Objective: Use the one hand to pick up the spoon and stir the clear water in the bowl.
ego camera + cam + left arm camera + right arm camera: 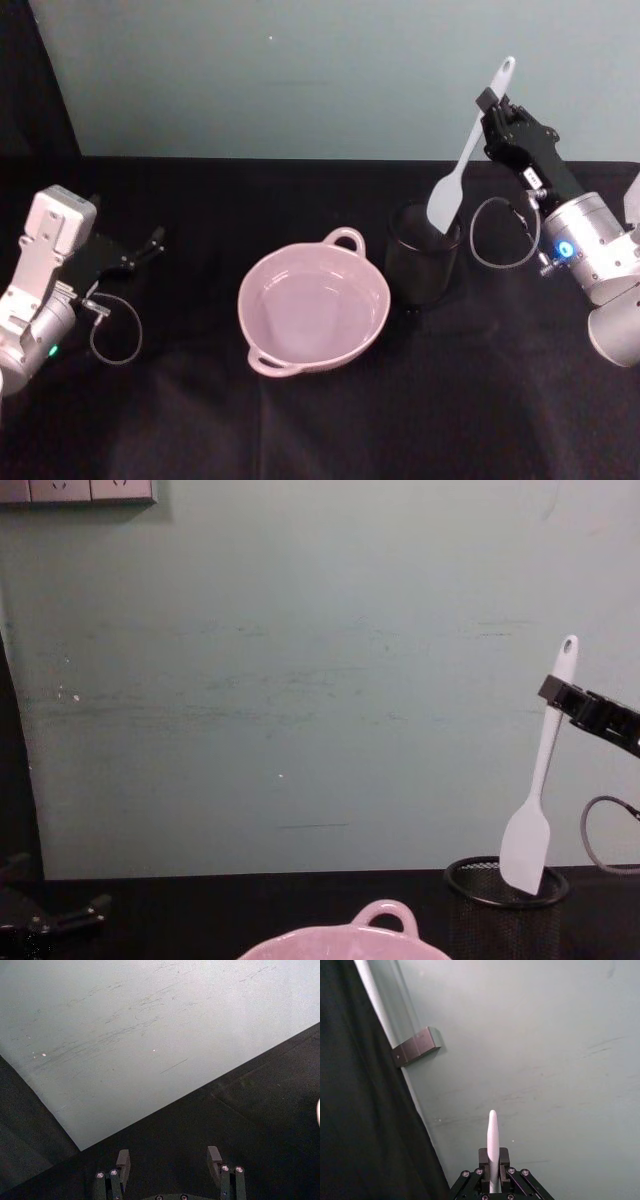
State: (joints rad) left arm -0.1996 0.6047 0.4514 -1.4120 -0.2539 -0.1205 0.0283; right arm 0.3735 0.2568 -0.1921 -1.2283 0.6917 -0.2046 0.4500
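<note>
The right gripper clamps the spoon near its top, blade tip approx. at the rim of the mesh cup, right of the bowl. The left gripper rests far left w/ fingers apart.

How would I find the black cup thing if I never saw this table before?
Start at the pink bowl in the middle of the black table. Just to its right stands the black mesh cup. It is dark, tall and see-through, and the white spoon, held by the right gripper, hangs with its blade at the cup's rim.
</note>
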